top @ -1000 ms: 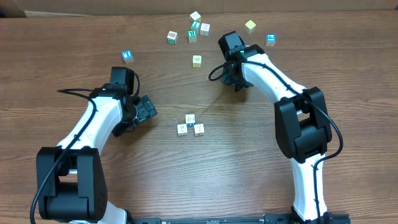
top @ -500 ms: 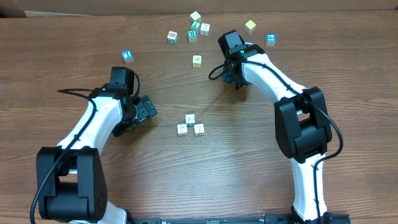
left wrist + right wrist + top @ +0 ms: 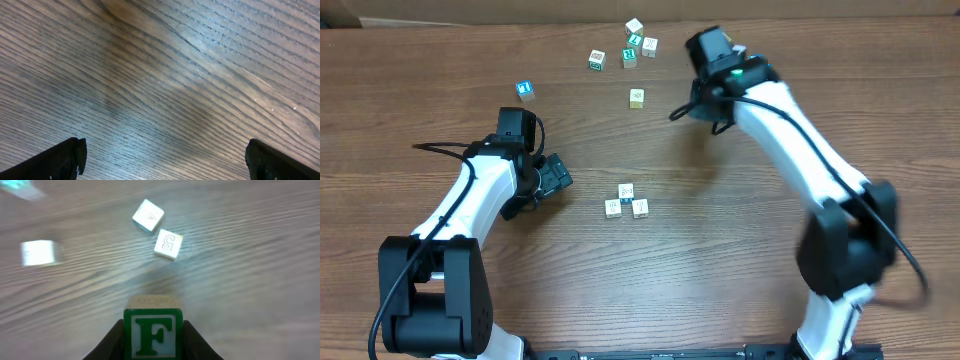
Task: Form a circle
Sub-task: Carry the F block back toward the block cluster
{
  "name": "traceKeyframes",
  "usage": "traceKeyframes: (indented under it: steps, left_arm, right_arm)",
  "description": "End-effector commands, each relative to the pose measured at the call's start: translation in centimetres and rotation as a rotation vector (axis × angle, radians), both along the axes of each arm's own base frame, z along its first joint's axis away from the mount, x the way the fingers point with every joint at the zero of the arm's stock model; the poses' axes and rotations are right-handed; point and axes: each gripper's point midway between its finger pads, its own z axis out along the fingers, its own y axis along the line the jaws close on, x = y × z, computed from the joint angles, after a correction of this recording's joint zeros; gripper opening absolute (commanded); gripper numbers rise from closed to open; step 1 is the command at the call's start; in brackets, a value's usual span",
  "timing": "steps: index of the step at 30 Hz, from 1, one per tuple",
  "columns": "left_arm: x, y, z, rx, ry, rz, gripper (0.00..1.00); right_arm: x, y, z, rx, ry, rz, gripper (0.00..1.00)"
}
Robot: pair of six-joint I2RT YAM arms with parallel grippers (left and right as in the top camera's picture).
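Right fingers point(image 3: 114, 339) pinch a green F cube point(image 3: 153, 332) at one o'clock; left fingers point(image 3: 62, 157) spread wide at nine; three-cube cluster point(image 3: 626, 202) sits central on the surface point(image 3: 720, 260).

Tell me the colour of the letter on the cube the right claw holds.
Green, on the cube; clearest in the right wrist view.

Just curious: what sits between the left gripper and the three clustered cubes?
Nothing: in the overhead view only bare wooden table separates the left gripper from the three clustered cubes.
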Motion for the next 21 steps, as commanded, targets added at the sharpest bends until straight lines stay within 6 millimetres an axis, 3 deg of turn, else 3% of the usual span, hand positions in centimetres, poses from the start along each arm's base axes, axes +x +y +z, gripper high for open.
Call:
traceKeyframes:
  steps: [1, 5, 11, 17, 21]
  left_arm:
    - [0.4, -0.1, 0.1, -0.008, -0.004, 0.015, 1.00]
    - [0.4, -0.1, 0.1, -0.008, -0.004, 0.015, 1.00]
    - [0.4, -0.1, 0.1, -0.008, -0.004, 0.015, 1.00]
    - [0.4, -0.1, 0.1, -0.008, -0.005, 0.015, 1.00]
    - [0.4, -0.1, 0.1, -0.008, -0.004, 0.015, 1.00]
  right_arm:
    - [-2.5, 0.3, 6.1, 0.084, -0.065, 0.033, 0.26]
    - [-6.2, 0.3, 7.5, 0.131, 0.014, 0.065, 0.26]
    - [-11.0, 0.3, 5.2, 0.149, 0.230, 0.088, 0.26]
    - [-14.6, 1.8, 0.4, 0.170, 0.395, 0.126, 0.26]
    - [-17.4, 3.1, -4.2, 0.187, 0.490, 0.135, 0.26]
